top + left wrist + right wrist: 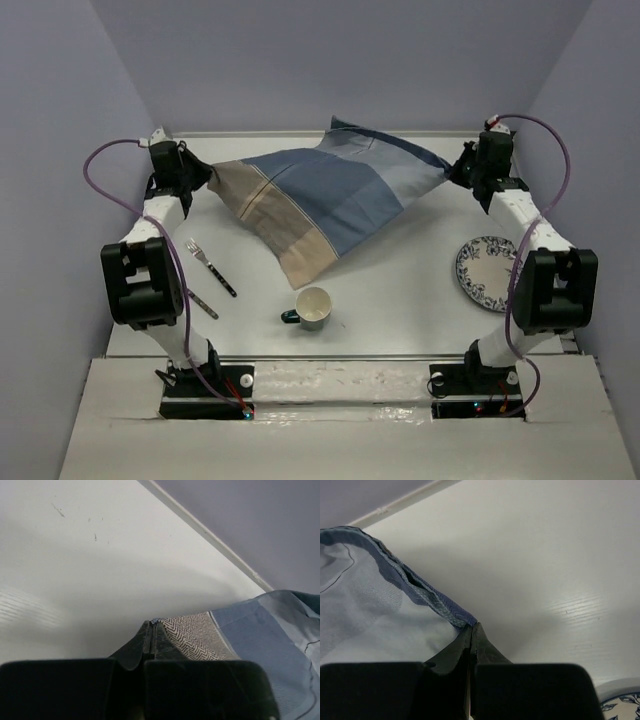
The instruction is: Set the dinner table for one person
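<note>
A blue-and-tan patchwork placemat [320,195] is stretched above the white dinner table [400,290], held by two corners. My left gripper [205,180] is shut on its tan herringbone corner [187,635], with the fingertips [150,630] pinched together. At the far right my right gripper [452,172] is shut on a blue corner [455,615] of the placemat. The cloth's near tan edge hangs down to the table. A fork [211,266] and a knife [203,301] lie at the left, a cream mug [312,306] stands in the middle front, and a blue-patterned plate [487,272] sits at the right.
The table's raised back rim [300,133] runs along the far wall, close behind the cloth. Grey walls close in the left and right sides. The plate's rim [620,710] shows at the lower right of the right wrist view.
</note>
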